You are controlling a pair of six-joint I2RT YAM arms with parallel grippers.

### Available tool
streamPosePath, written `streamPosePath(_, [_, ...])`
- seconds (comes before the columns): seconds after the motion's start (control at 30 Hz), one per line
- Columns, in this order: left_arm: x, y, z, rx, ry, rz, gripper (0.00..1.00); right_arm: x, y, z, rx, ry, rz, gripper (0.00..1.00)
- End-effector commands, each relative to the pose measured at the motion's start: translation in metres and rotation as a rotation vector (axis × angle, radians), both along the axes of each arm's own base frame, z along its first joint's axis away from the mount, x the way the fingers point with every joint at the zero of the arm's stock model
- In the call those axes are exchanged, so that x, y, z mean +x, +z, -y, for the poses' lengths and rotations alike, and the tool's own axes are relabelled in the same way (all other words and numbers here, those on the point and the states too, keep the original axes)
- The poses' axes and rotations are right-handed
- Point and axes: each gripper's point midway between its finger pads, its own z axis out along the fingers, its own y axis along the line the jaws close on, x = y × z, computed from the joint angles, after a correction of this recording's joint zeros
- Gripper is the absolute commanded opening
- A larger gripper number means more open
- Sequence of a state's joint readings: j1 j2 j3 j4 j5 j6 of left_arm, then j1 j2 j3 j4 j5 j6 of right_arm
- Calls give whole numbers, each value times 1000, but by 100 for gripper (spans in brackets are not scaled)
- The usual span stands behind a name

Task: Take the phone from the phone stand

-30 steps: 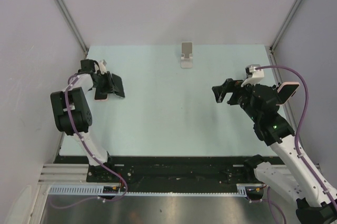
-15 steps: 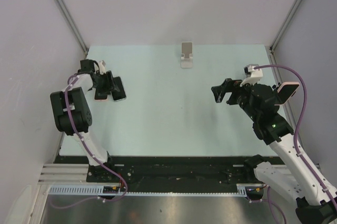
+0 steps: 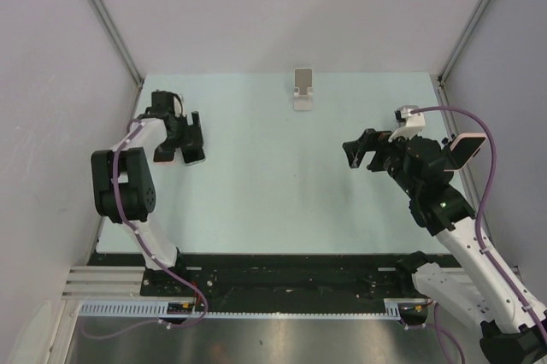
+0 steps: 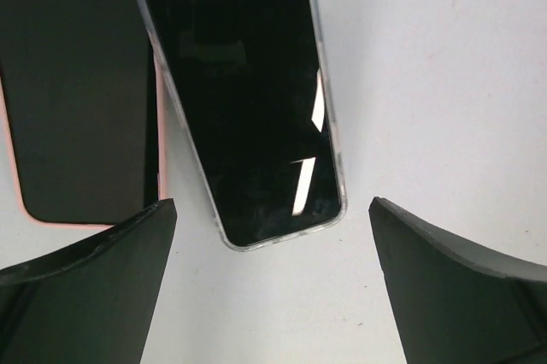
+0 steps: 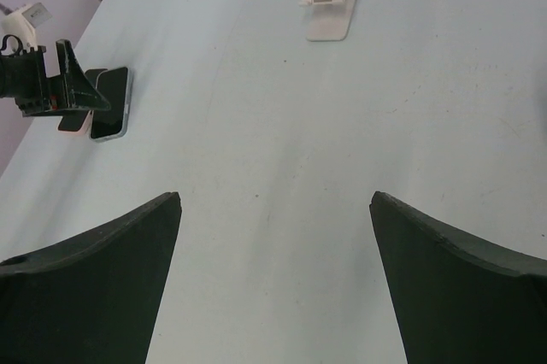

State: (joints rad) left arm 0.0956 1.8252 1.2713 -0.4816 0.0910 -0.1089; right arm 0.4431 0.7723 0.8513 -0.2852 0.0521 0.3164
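Phone flat, screen up, lengthwise near-far

pink-cased phone top end cut off; clear-cased phone top edge barely cropped.

Wide bare table is lying passable between both arms. Phone stand is standing alone at 12 o'clock, approachable from every side. Clear-cased phone and pink-cased phone are lying just beside each other at 9 o'clock, crowding the space under the wide-spread left gripper.
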Motion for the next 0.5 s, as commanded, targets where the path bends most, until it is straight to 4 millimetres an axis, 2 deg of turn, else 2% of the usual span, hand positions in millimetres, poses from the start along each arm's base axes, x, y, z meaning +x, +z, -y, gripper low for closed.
streamPosePath(0.0, [4, 23, -8, 134, 90, 62, 100, 2, 10, 2, 8, -7, 47, 98])
streamPosePath(0.07, [6, 20, 1, 140, 78, 59, 100, 1, 10, 2, 5, -3, 48, 98])
streamPosePath(0.13, [6, 15, -2, 163, 93, 47, 100, 1, 9, 2, 5, -2, 48, 98])
streamPosePath(0.17, [7, 14, 10, 165, 73, 46, 100, 1, 8, 2, 4, -3, 47, 98])
streamPosePath(0.33, [6, 4, 6, 208, 117, 24, 100, 1, 8, 3, 3, -6, 49, 98])
streamPosePath(0.47, [5, -4, 11, 223, 120, 14, 100, 1, 6, 3, 2, -7, 46, 98])
